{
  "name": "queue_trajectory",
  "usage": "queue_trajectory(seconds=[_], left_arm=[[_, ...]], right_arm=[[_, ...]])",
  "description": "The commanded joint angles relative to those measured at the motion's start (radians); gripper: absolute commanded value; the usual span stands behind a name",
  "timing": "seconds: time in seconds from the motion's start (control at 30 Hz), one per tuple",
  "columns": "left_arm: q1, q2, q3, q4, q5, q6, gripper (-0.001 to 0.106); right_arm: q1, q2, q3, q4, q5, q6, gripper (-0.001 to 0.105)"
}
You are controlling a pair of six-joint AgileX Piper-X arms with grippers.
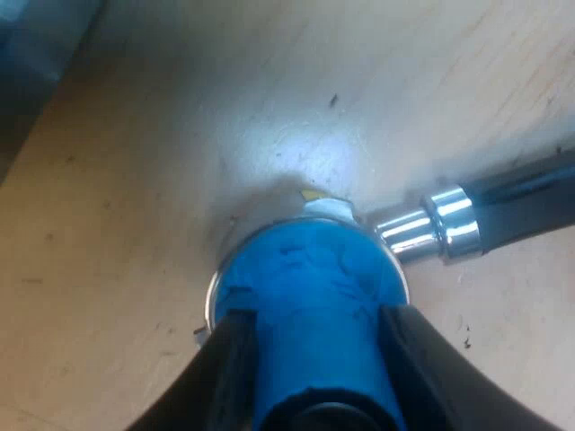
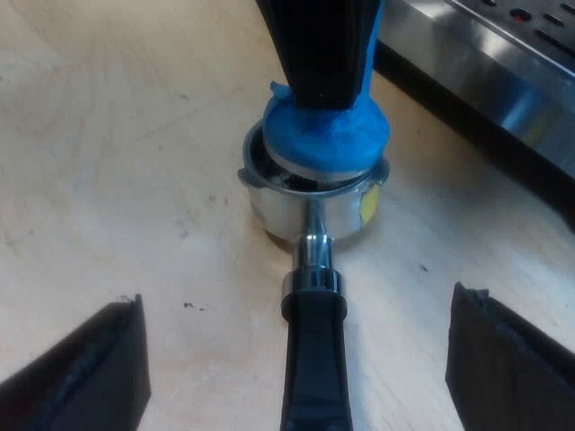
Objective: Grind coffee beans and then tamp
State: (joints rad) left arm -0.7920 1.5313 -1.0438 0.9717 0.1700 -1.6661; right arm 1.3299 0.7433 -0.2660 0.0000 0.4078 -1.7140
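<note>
As I look down my left wrist, my left gripper (image 1: 314,316) is clamped on the blue tamper (image 1: 305,269), one black finger pressed against each flank of its body. The tamper stands in the basket of the metal holder (image 1: 440,229), whose bright rim peeks out around the blue. With the tamper as the middle of the dial, the holder's chrome collar and dark handle run off at about three o'clock. The holder rests on the wooden table (image 1: 135,224).

From my right wrist, my right gripper (image 2: 296,296) hangs with its two fingers spread wide apart, holding nothing. The holder's handle lies between them without touching either. Taking the basket as the dial, the handle leaves it at six o'clock, straight toward my camera. The tamper comes down into the basket at twelve, its blue part sitting just above the rim, and a dark gap shows inside the rim at around nine. A small yellow patch marks the basket's outer wall at about four o'clock. A black finger of the left gripper runs up the tamper's body. The espresso machine (image 2: 503,63) stands near the holder, at roughly two o'clock from the basket, its metal front edge close by
</note>
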Motion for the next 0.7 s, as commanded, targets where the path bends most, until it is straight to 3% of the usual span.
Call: queue_trajectory(seconds=[0.03, 0.23, 0.7], left_arm=[[-0.004, 0.001, -0.007, -0.004, -0.009, -0.010, 0.000], [-0.004, 0.001, 0.019, -0.012, -0.009, -0.010, 0.000], [-0.004, 0.001, 0.184, -0.146, 0.010, -0.010, 0.000]], right_arm=[[0.001, -0.004, 0.001, -0.012, 0.006, -0.011, 0.071], [0.001, -0.004, 0.001, -0.012, 0.006, -0.011, 0.071], [0.001, -0.004, 0.001, -0.012, 0.006, -0.011, 0.071]])
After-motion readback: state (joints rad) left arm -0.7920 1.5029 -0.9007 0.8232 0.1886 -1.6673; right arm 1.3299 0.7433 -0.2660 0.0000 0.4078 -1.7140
